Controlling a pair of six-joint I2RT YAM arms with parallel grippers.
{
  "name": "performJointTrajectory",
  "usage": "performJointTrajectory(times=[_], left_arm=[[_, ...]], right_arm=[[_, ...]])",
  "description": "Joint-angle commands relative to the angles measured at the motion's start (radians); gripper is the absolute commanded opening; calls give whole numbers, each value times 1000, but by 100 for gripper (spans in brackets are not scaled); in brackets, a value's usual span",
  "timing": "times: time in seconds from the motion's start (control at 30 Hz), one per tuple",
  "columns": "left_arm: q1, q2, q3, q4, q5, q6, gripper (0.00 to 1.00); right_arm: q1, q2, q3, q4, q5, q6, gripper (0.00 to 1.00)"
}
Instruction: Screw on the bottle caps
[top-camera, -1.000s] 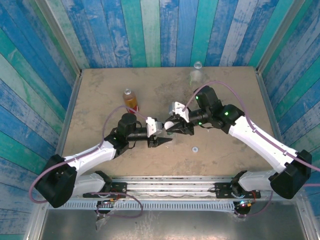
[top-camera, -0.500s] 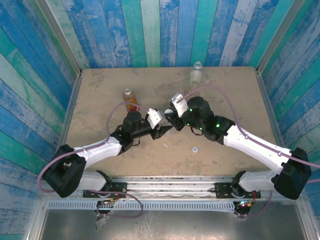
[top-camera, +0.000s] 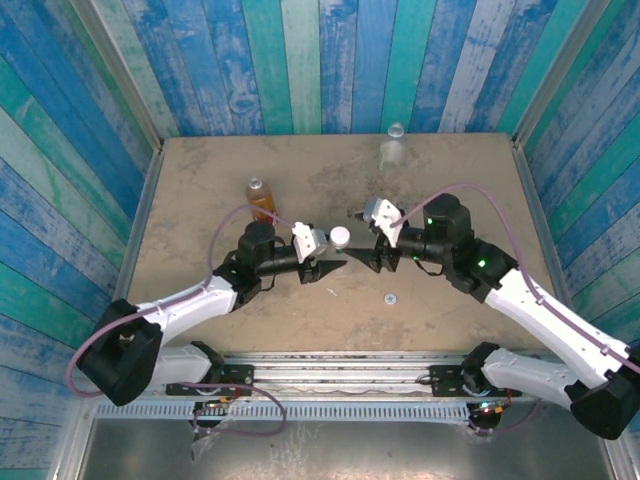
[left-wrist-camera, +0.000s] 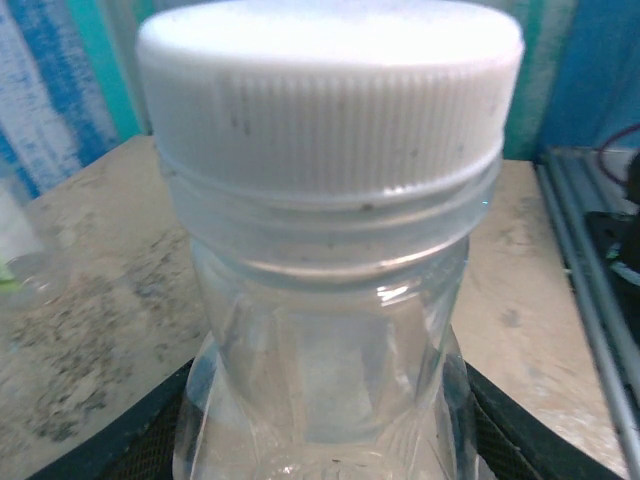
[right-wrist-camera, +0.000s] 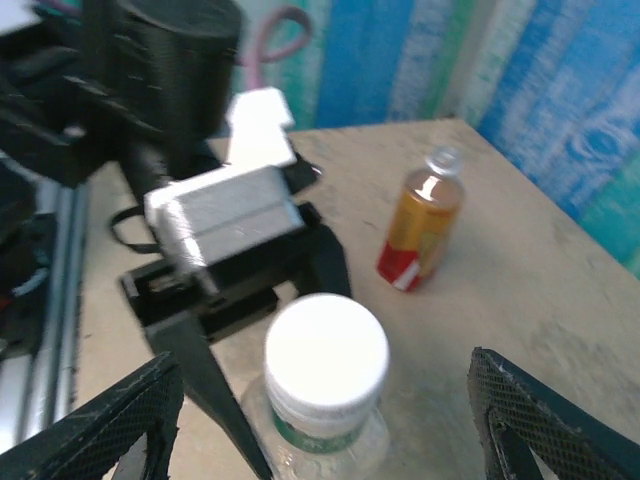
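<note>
Top: cap (top-camera: 340, 236) mid-table, left gripper (top-camera: 333, 258) just left of it, right gripper (top-camera: 374, 252) just right, so the right arm takes the twist.
Left wrist: left jaws pinch the short bottle (left-wrist-camera: 320, 340), axis upright, cap on it. Threads hidden, base cut off.
Right wrist: right jaws spread either side of the cap. Blurry.

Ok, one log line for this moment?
left fingers: shut on short bottle | cap: on that bottle | right fingers: open, apart from cap | orange bottle: no cap
</note>
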Motion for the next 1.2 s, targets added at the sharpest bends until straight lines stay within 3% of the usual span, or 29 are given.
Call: performJointTrajectory(times=[0.0, 0.53, 0.73, 0.8, 0.87, 0.97, 1.17], left_arm=[[1, -29, 22, -55, 128, 56, 46], [1, -15, 36, -70, 187, 72, 46], [1, -18, 37, -62, 172, 63, 46], [1, -18, 33, -36, 134, 43, 45], [0, -15, 23, 11, 55, 10, 44], [0, 1, 21, 82, -121, -41, 43], [-12, 60, 62, 119, -356, -76, 43]], right_arm=[[-5, 31, 55, -122, -142, -105, 74], [-5, 171, 144, -188, -209, -100, 47], [-5, 177, 152, -199, -184, -91, 29], [-5, 176, 152, -187, -148, -67, 24], [-5, 179, 146, -145, -71, 0, 12], [-4, 196, 121, -64, 99, 151, 1], [52, 188, 26, 44, 410, 313, 0]])
